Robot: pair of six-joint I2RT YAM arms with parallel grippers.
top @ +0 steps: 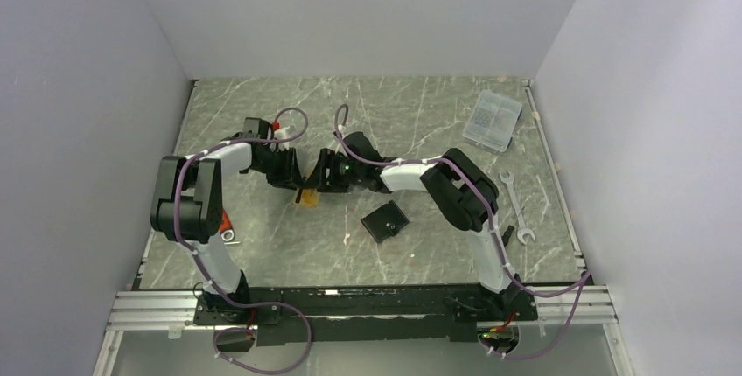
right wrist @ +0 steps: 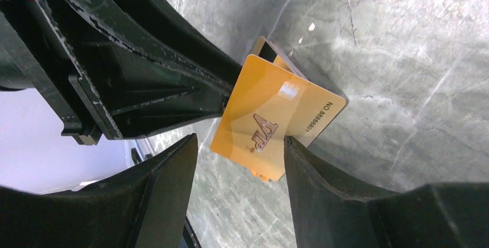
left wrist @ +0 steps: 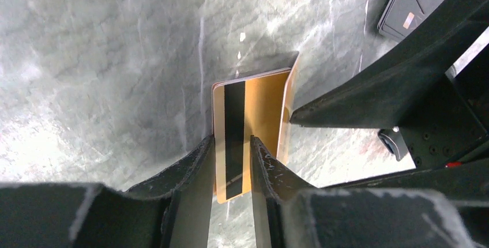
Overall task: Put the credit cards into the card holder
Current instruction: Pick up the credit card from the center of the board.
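Orange-gold credit card [left wrist: 262, 109] pinched in your left gripper [left wrist: 230, 144] showed its stripe; only your spread right gripper [right wrist: 241, 139] saw VIP lettering; card holder [top: 386, 221] lay apart from both.

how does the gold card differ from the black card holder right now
Colour: the gold card is orange-gold with a black stripe, while the card holder is black all over.
Pose: the gold card is held up, not lying flat, while the card holder lies flat on the table.
Contact: the gold card is pinched in the left claw, while nothing grips the card holder.
Both are small flat rectangles.
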